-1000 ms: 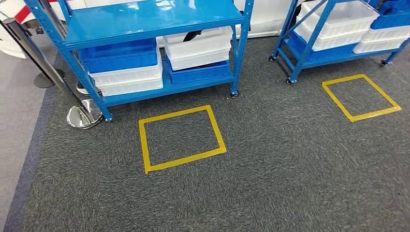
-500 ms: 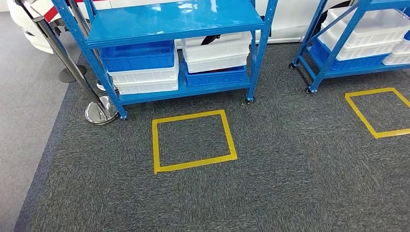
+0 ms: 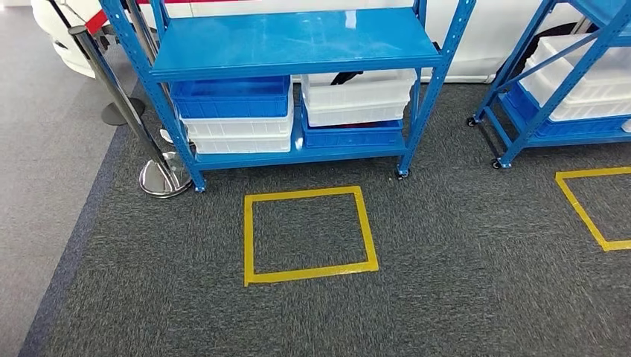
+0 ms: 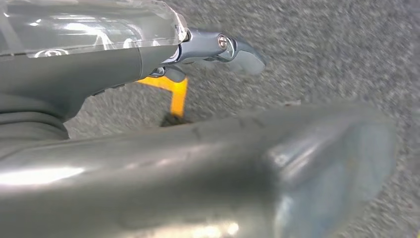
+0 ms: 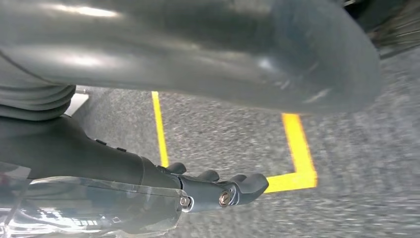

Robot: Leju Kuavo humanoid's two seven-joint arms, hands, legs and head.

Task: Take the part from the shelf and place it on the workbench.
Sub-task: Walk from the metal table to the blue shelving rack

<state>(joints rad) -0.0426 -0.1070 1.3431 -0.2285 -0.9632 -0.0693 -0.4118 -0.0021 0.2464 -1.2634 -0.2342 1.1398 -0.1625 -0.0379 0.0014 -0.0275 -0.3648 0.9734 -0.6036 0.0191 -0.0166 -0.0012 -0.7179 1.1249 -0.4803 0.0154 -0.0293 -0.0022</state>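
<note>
The head view looks down on dark grey carpet point(image 3: 461, 282) with a blue shelf point(image 3: 298, 44) standing ahead. Its upper board is bare and glossy. On the lower board sit stacked bins: on the left a blue bin point(image 3: 231, 98) on top of white bins point(image 3: 238, 134), on the right white bins point(image 3: 359, 97) on top of a blue bin point(image 3: 351, 134). A dark object point(image 3: 347, 76) pokes out of the topmost white bin on the right; whether this is the part cannot be told. On the floor just before the shelf lies a yellow tape square point(image 3: 309, 234). A chrome stanchion post point(image 3: 123, 104) stands at the shelf's left corner on a round base. A second blue shelf point(image 3: 551, 82) with bins stands to the right, with another tape square point(image 3: 595, 208) in front of it.

In the left wrist view, the left hand point(image 4: 218, 47) hangs over the carpet, fingers loosely extended and holding nothing, with a piece of yellow tape beyond it.

In the right wrist view, the right hand point(image 5: 218, 186) hangs likewise, fingers loosely apart and empty, above a corner of yellow tape point(image 5: 297, 153).
</note>
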